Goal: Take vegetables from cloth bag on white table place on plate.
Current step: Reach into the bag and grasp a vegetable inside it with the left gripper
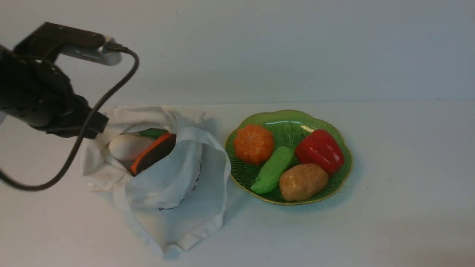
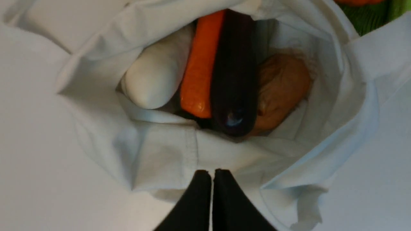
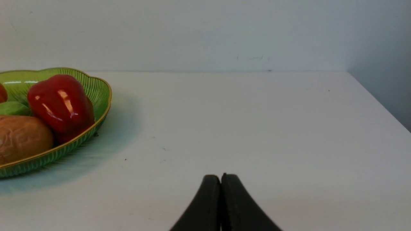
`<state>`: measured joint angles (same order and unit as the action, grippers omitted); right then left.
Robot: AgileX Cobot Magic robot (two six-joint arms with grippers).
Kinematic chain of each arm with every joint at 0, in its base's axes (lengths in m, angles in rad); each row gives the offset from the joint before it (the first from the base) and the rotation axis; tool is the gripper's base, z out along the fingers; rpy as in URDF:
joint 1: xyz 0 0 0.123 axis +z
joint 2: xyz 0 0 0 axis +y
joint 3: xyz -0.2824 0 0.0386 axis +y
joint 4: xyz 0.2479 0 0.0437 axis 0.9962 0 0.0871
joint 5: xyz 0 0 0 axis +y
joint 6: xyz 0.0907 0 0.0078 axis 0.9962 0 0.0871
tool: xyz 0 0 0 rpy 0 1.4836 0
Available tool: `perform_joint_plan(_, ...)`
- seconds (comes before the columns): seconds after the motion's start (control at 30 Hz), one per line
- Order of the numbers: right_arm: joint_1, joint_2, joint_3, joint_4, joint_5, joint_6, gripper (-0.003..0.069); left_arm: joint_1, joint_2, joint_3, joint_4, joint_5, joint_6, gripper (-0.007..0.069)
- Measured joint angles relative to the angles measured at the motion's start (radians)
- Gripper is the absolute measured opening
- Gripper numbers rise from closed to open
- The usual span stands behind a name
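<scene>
So the left end effector (image 2: 212,173) is hanging beside the open mouth of the bag (image 2: 163,154), tips pressed together with nothing between them. The right end effector (image 3: 221,176) is closed up too, also with nothing in it, and it's way over past the plate (image 1: 343,181), so the left arm is clearly the nearer one for this.

I'd go for the eggplant (image 2: 234,73) next. It's inside the bag, lying right alongside the carrot (image 2: 200,70). From the front view, the bag's opening is to the right of the left end effector and a bit nearer the camera, so the move looks like across and down. The eggplant's long axis slants, with the end nearer the camera pointing left. I'd open up first and straddle it crosswise, fingers either side of the narrow width.

Room is the tricky bit. The carrot is tight on one flank and a brown veg (image 2: 282,86) crowds the other, so one finger could easily pinch two things. There's a white veg (image 2: 157,70) beyond the carrot, and a green one (image 1: 154,132) peeking out in the front view. The cloth rim and the strap (image 1: 227,167) could snag on the way out, so I'd lift straight up before heading right over the surface (image 1: 400,178) to the plate. Still some bare glass toward the plate's far side, behind the pepper (image 1: 320,151) and pumpkin (image 1: 254,144).
</scene>
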<state>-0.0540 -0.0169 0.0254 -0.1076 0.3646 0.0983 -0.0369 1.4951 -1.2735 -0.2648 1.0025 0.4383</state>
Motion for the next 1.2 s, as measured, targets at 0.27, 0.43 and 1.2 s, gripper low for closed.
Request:
perform_joint_plan(0.27, 0.0, 0.0, 0.0, 0.0, 0.0, 0.0, -0.001, -0.062, 0.218, -0.057, -0.018, 0.001, 0.075, -0.0005)
perform_joint_plan(0.43, 0.0, 0.0, 0.0, 0.0, 0.0, 0.0, -0.001, -0.075, 0.243, -0.059, -0.045, -0.075, 0.108, 0.0013)
perform_joint_plan(1.2, 0.0, 0.0, 0.0, 0.0, 0.0, 0.0, -0.001, -0.075, 0.405, -0.077, -0.056, -0.13, 0.084, 0.0343)
